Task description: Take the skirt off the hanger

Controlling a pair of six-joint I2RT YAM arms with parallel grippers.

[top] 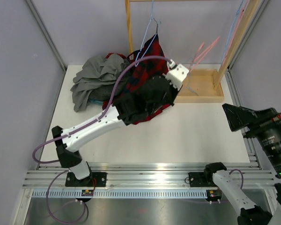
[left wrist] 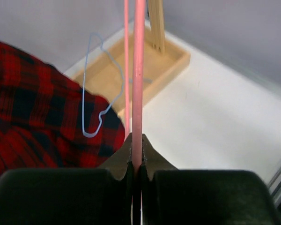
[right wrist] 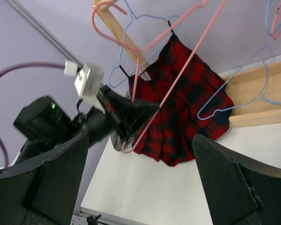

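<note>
The red-and-black plaid skirt (top: 149,63) hangs at the wooden rack from a blue wire hanger. It also shows in the left wrist view (left wrist: 33,117) and the right wrist view (right wrist: 187,108). My left gripper (top: 174,93) is raised in front of the skirt's right side. It is shut on a pink wire hanger (left wrist: 138,70), not on the skirt; the same hanger shows in the right wrist view (right wrist: 178,79). My right gripper (top: 232,117) is open and empty near the table's right edge, facing the skirt (right wrist: 140,187).
A heap of grey clothes (top: 96,77) lies at the back left. The rack's wooden base tray (top: 203,91) sits at the back right and its post (top: 129,28) stands behind the skirt. Blue wire hangers (right wrist: 243,93) hang around the skirt. Frame walls close in both sides.
</note>
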